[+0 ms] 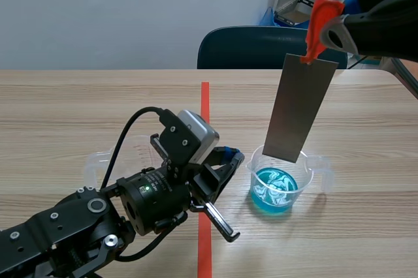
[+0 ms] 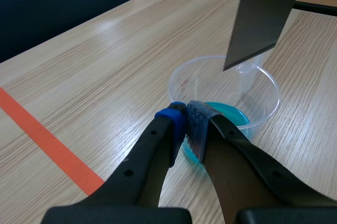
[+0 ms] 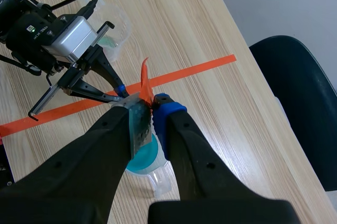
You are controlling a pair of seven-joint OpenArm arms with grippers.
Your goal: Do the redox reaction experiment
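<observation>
Two clear beakers [image 1: 308, 172] [image 3: 117, 24] (one holding blue liquid [image 1: 274, 190]), one grey metal strip [image 1: 300, 108], one orange clip [image 1: 317, 27], one chair [image 1: 261, 46].

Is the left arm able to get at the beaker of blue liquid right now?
Probably yes: the left end effector, shut, sits close beside the beaker with nothing between. The metal plate hangs over it, blocking only from above.

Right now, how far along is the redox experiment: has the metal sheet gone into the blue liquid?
Done: the clear plastic beaker holds blue liquid, and the left end effector appears to pinch its near wall. In hand: the right end effector grips an orange plastic clip carrying a flat grey metal sheet, which hangs over the beaker mouth, its bottom edge above the liquid. Left: lowering the sheet in.
</observation>
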